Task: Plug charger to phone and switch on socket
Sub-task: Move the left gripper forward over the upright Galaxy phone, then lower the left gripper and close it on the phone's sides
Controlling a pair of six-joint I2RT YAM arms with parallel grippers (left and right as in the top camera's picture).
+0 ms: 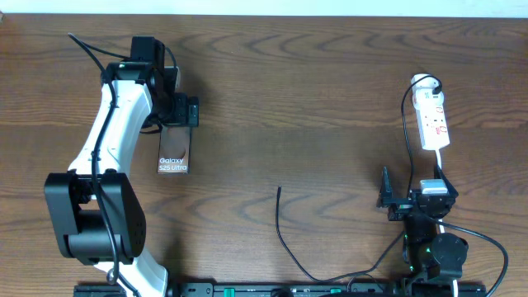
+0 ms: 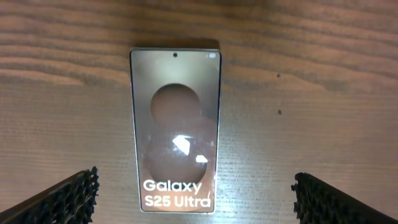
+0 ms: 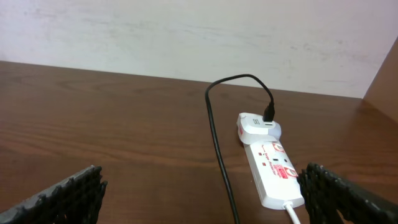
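Observation:
The bronze phone (image 1: 174,151) lies flat on the wood table, lettering toward the front; it fills the middle of the left wrist view (image 2: 175,127). My left gripper (image 2: 196,198) hovers over its middle, open and empty. The black charger cable (image 1: 285,239) lies loose at centre front, its plug tip (image 1: 279,189) free on the table. The white socket strip (image 1: 433,120) lies at the right back; the right wrist view shows the socket strip (image 3: 273,165) with a white adapter and the black cable (image 3: 219,149) plugged in. My right gripper (image 3: 202,196) is open and empty, in front of the strip.
A pale wall runs behind the table's back edge (image 3: 186,78). The socket's white cord (image 3: 292,211) trails toward the right arm. Arm bases stand at the front left (image 1: 95,219) and front right (image 1: 433,252).

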